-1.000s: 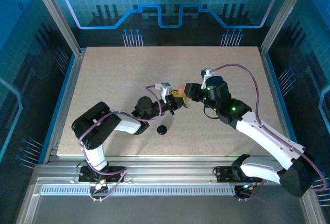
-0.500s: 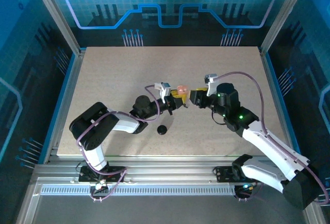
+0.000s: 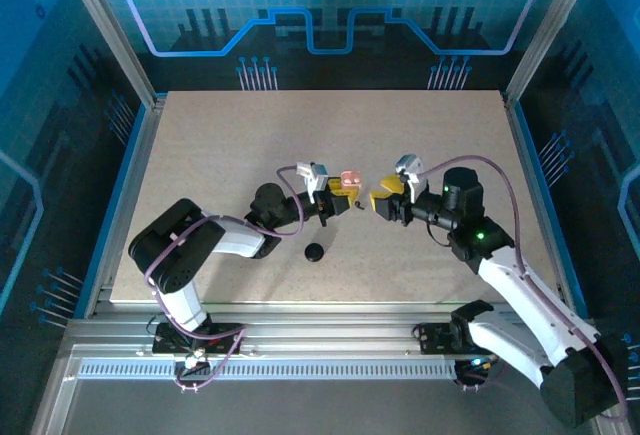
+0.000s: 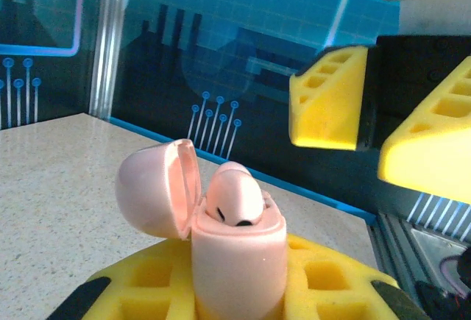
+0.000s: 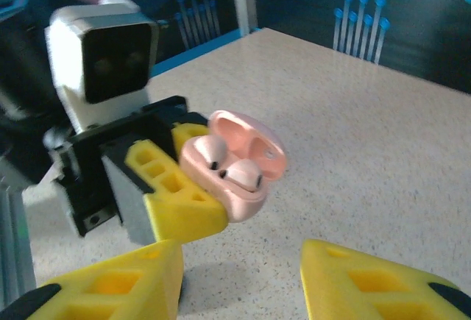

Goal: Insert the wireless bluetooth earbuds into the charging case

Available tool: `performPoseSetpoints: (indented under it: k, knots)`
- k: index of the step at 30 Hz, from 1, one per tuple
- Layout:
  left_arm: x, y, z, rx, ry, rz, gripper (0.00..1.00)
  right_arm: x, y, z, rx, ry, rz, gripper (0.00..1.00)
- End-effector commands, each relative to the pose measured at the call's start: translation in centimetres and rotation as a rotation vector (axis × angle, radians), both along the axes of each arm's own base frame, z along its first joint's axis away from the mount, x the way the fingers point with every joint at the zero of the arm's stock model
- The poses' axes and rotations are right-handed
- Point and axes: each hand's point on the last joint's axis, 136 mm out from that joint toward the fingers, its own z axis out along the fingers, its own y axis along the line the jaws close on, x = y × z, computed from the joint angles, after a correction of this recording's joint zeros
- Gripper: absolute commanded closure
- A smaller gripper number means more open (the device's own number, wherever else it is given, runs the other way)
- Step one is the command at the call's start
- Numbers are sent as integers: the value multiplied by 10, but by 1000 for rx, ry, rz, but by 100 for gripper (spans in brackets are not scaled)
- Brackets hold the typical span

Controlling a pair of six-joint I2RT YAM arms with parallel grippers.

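My left gripper [image 3: 337, 194] is shut on the pale pink charging case [image 3: 349, 180], holding it above the table with its lid hinged open. In the right wrist view the case [image 5: 243, 195] sits between the left gripper's yellow fingers [image 5: 176, 195], and two pinkish-white earbuds [image 5: 210, 151] [image 5: 243, 174] rest in its wells. The left wrist view shows the case [image 4: 237, 250] upright with one earbud [image 4: 234, 195] in it and the lid [image 4: 154, 191] to the left. My right gripper [image 3: 383, 200] [image 5: 243, 283] stands open just right of the case, with nothing between its fingers.
A small black round object [image 3: 314, 252] lies on the speckled table [image 3: 220, 145] in front of the left gripper. Metal frame posts and blue walls surround the table. The right gripper's yellow fingers [image 4: 329, 99] hang close above and to the right of the case.
My right gripper has drawn back to the right, away from the case, and its jaws have opened wider. The left gripper still holds the case in nearly the same place.
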Motion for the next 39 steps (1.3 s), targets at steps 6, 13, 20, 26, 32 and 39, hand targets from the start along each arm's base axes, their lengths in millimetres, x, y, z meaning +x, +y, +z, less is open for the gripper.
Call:
performPoseSetpoints:
  k: [6,13,20,26,32,39]
  knots:
    - [-28,-4,15,20,-166,-131,81,-48,5,-6,-206,-215,313,50]
    - [-39,-7,19,22,-206,-182,81,-30,-2,-29,-345,-138,293,45]
    - [-47,-8,20,31,-248,-207,81,-25,12,-29,-305,-84,379,38]
    - [-48,-9,19,33,-246,-209,81,-21,22,-20,-296,-116,452,40]
    - [-48,-11,17,35,-242,-217,81,-29,31,-6,-263,-158,560,41]
    - [-47,-12,14,41,-237,-211,81,-42,27,7,-290,-199,621,48]
